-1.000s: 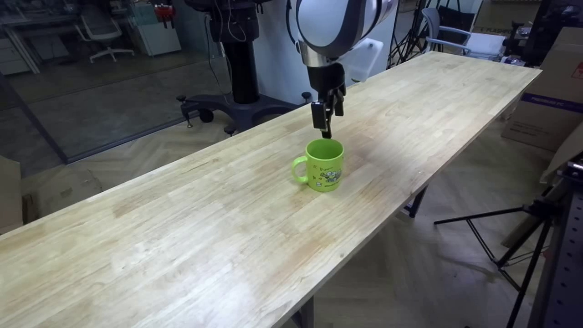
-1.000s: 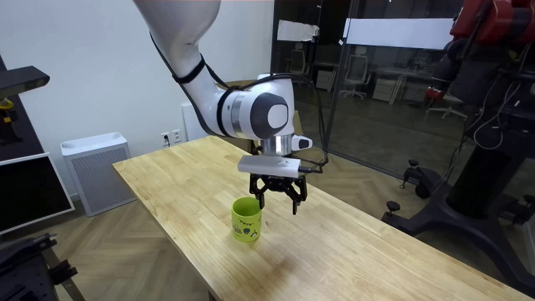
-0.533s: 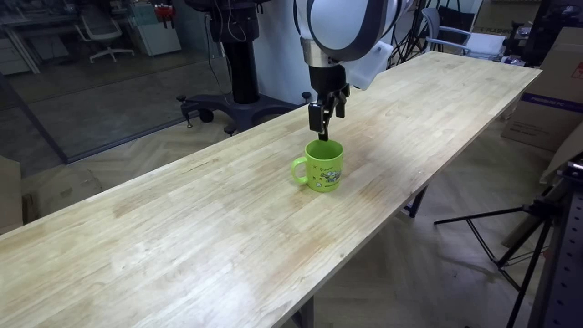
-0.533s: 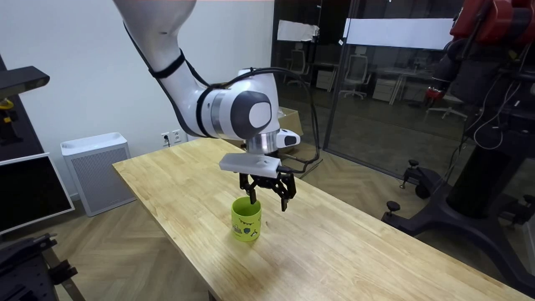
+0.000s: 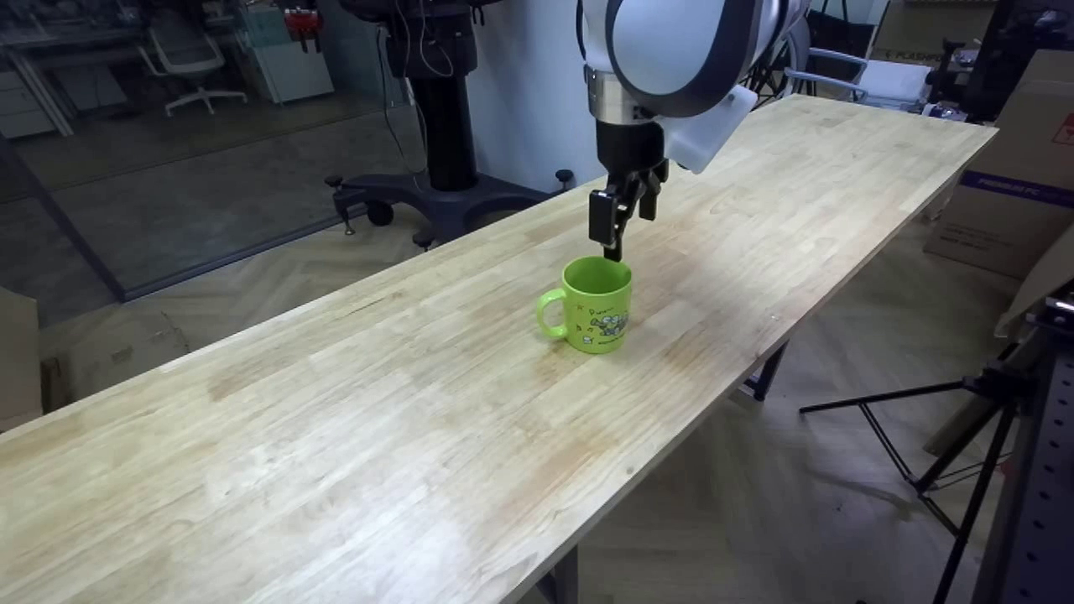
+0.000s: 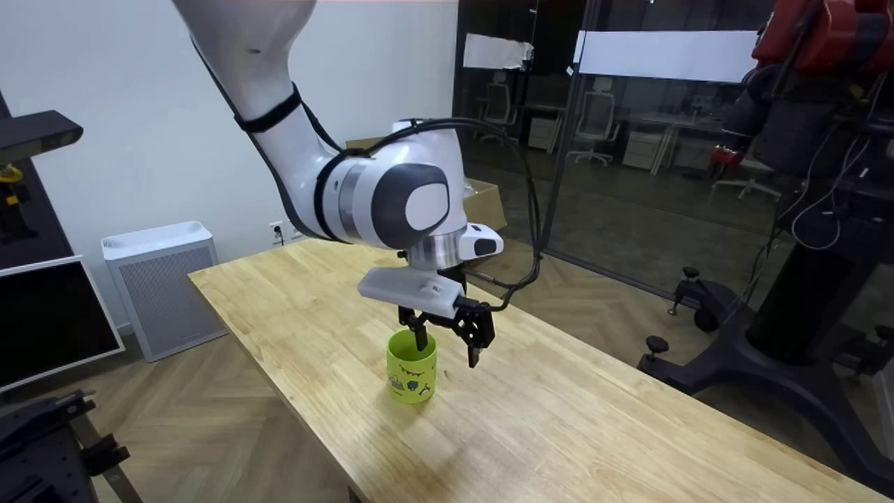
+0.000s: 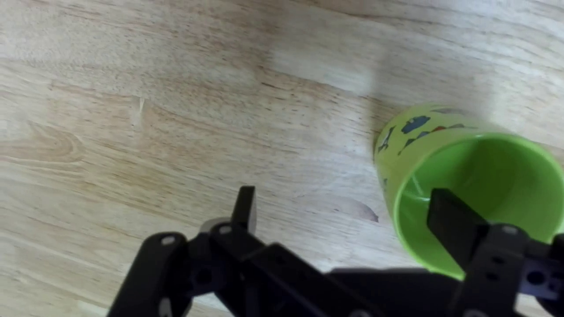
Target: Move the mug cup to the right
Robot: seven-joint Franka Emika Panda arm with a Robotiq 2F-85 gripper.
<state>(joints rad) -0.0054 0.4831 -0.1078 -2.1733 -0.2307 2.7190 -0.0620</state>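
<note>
The mug point(image 5: 597, 312) is stood upright on the table point(image 5: 361, 436), its weight carried there, while the gripper point(image 6: 448, 351) is held close at its top with jaws spread apart and nothing clamped between them. In the wrist view one of the fingers point(image 7: 458, 224) is seen across the mug's opening point(image 7: 511, 185) and the other off to its side over the table, presumably so that the wall point(image 7: 394, 160) can be pinched from inside and out; whether the mug is touched or entered cannot be told. With no hold taken, the shift to the right is judged not yet begun.
</note>
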